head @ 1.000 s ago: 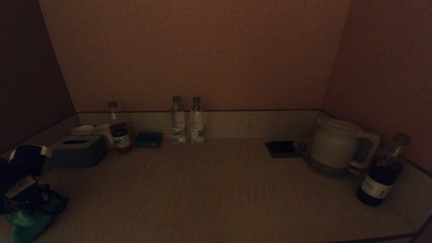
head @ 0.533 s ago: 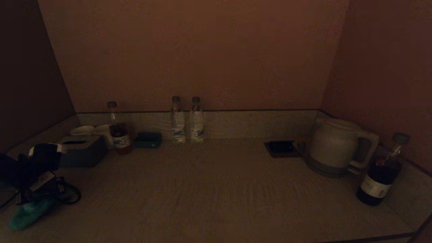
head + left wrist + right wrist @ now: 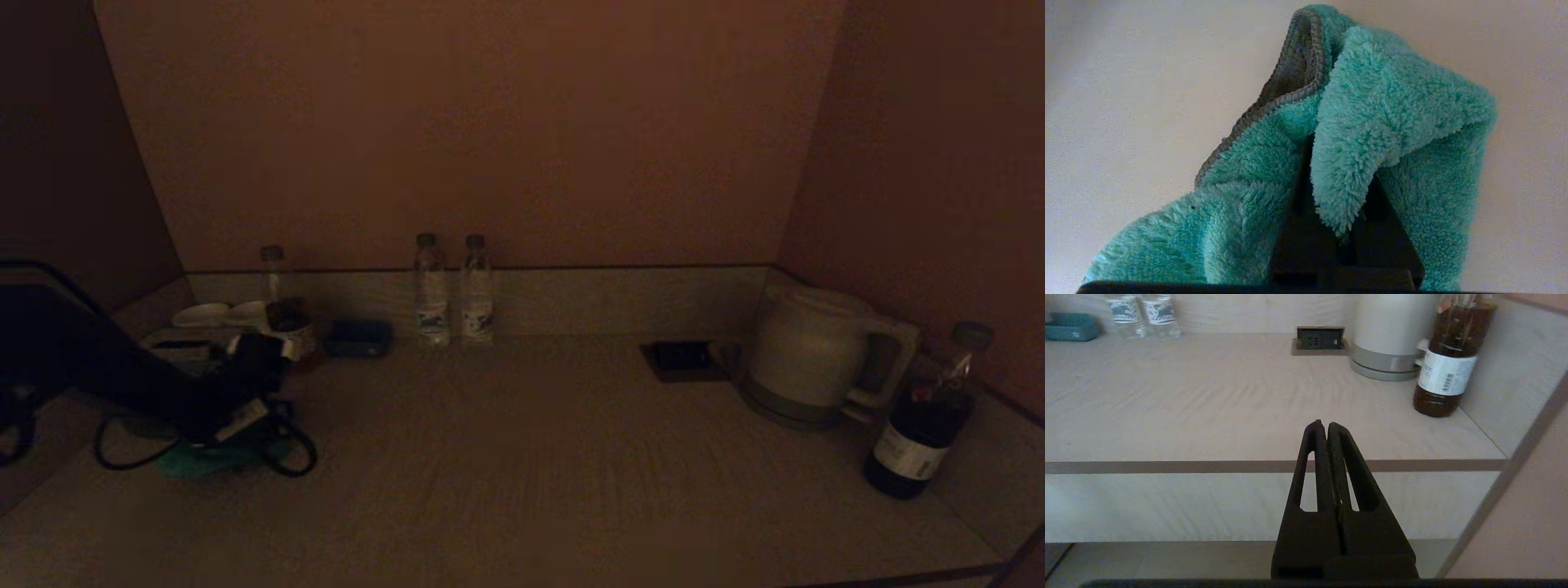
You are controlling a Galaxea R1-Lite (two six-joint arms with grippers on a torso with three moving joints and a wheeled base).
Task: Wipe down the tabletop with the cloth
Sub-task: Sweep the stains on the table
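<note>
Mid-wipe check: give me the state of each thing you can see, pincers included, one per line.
Left pincer: shut on the cloth, low over the tabletop's left side.
Cloth: bunched, draped over the pincer.
Right pincer: shut, empty, parked off the front edge.
Tabletop: bare in the middle.
Kettle: upright on its base.
Dark bottle: upright, capped.
Two water bottles: upright, capped.

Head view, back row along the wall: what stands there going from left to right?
White cups → red-drink bottle → teal box → two water bottles → socket panel → kettle → dark bottle. In front of the row, the left gripper holds the cloth over the tabletop.
</note>
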